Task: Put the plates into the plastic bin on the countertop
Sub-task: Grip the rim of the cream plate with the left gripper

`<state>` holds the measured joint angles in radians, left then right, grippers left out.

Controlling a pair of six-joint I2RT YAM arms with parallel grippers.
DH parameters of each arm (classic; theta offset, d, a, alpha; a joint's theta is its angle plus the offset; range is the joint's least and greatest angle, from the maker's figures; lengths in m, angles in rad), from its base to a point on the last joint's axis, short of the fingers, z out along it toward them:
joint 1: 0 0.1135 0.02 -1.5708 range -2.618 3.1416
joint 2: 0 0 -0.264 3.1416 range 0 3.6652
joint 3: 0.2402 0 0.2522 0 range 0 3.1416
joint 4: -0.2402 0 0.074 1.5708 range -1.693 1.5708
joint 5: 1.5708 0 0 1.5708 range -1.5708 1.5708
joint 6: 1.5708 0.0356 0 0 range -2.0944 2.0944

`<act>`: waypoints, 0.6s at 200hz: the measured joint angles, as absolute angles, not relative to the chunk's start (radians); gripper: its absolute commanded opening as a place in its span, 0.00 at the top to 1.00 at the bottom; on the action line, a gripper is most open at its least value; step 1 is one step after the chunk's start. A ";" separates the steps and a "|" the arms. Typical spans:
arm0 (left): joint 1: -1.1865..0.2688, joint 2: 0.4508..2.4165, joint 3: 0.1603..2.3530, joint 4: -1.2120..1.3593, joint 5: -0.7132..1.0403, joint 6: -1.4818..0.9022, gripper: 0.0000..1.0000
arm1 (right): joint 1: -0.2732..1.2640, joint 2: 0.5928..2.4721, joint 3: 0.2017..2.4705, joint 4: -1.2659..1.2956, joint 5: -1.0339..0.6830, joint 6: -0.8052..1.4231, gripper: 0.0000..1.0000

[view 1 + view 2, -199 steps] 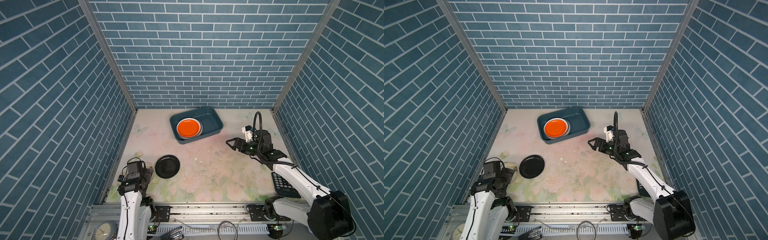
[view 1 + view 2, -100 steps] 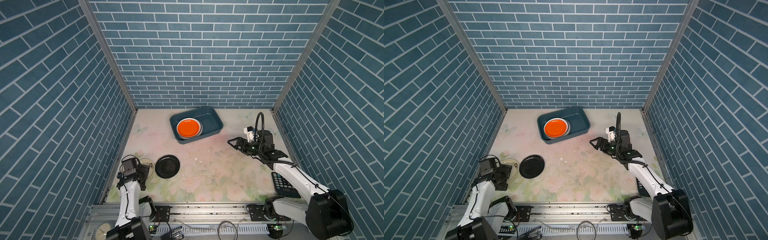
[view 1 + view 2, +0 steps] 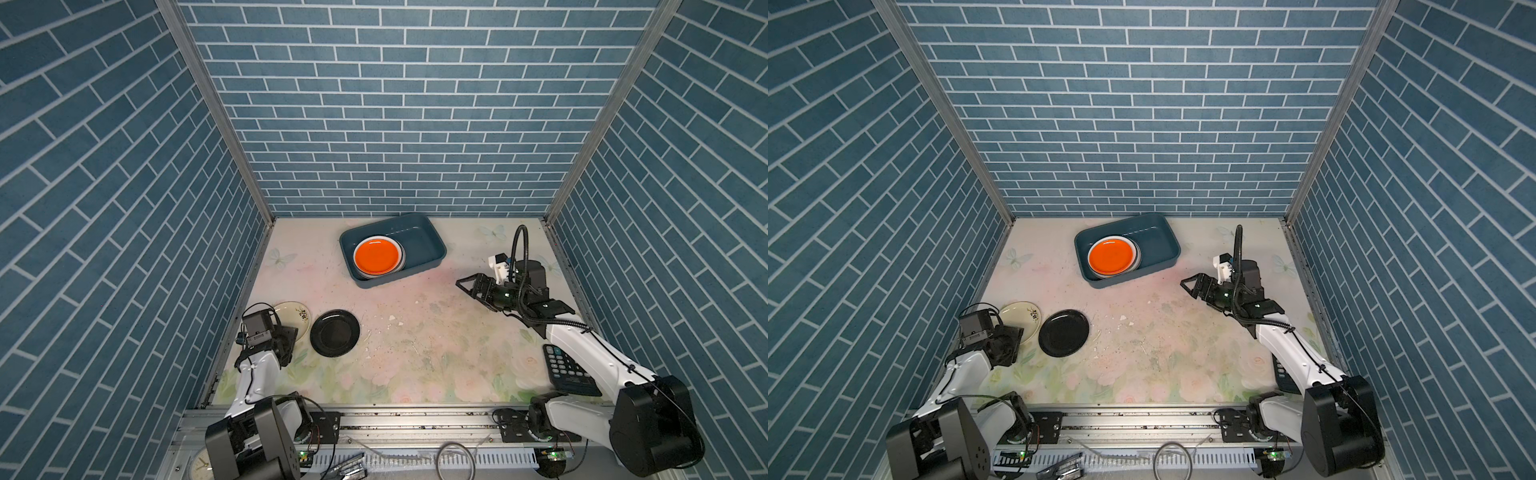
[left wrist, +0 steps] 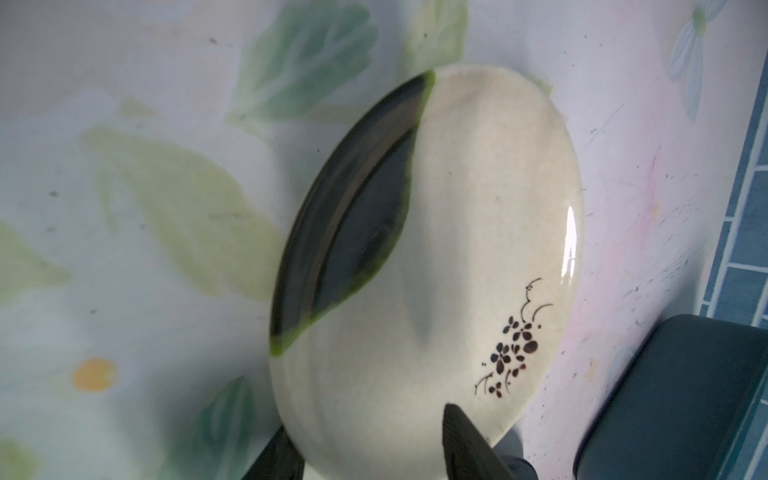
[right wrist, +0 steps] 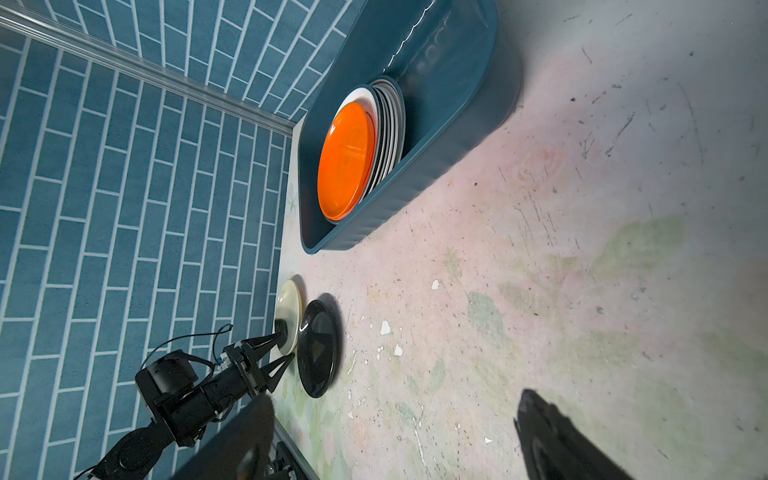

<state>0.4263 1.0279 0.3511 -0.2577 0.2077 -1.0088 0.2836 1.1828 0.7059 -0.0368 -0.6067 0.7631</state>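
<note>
So the left claw (image 5: 287, 345) is down at the near-left corner of the countertop (image 3: 415, 357). Its jaws are partway apart and straddle the rim of the cream plate (image 4: 457, 232): one finger (image 4: 465, 444) lies over the top face and the other sits at the outside edge. Honestly can't tell whether it's actually pinching that rim or just bracketing it. The plate is cream with a dark, green-fringed patch along one side and a little sprig of dark flowers on the other, and it sits on the countertop close to the left wall (image 3: 124, 249). Right next to it, toward the middle, is the black plate (image 3: 334, 332), lying flat. The two rims look close enough to touch, but I can't say for sure. A few white chips (image 3: 391, 318) are scattered on the scuffed surface just past it. Further back, near the rear wall (image 3: 395, 124), the plastic bin (image 3: 419, 245) sits at a slight angle with a stack in its left half. The orange plate (image 3: 377, 259) is on top and white plates (image 5: 392, 124) peek out underneath. Over on the other side, the right claw (image 3: 465, 284) hovers above the countertop with its jaws spread wide and nothing between them, well apart from the bin and both loose plates. A black calculator (image 3: 567, 370) lies under that arm by the right wall (image 3: 665, 249).
</note>
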 measured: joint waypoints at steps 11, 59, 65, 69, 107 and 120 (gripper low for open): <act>0.429 1.049 0.353 -0.245 0.207 -0.996 0.65 | 0.283 1.187 0.706 -0.037 -0.607 0.763 0.09; 0.445 1.164 0.382 -0.137 0.244 -0.952 0.70 | 0.283 1.205 0.706 -0.039 -0.606 0.770 0.09; 0.446 1.180 0.384 -0.117 0.254 -0.950 0.74 | 0.283 1.205 0.706 -0.040 -0.606 0.771 0.09; 0.446 1.190 0.385 -0.102 0.262 -0.945 0.76 | 0.283 1.205 0.706 -0.041 -0.606 0.773 0.09; 0.448 1.236 0.387 -0.043 0.298 -0.928 0.89 | 0.283 1.204 0.706 -0.045 -0.601 0.781 0.09; 0.448 1.227 0.387 -0.038 0.308 -0.925 0.89 | 0.283 1.205 0.706 -0.045 -0.600 0.782 0.09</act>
<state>0.4477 1.2270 0.3874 -0.0383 0.3077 -0.9253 0.2829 1.2045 0.7055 -0.0452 -0.5999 0.7818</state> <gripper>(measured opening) 0.117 0.912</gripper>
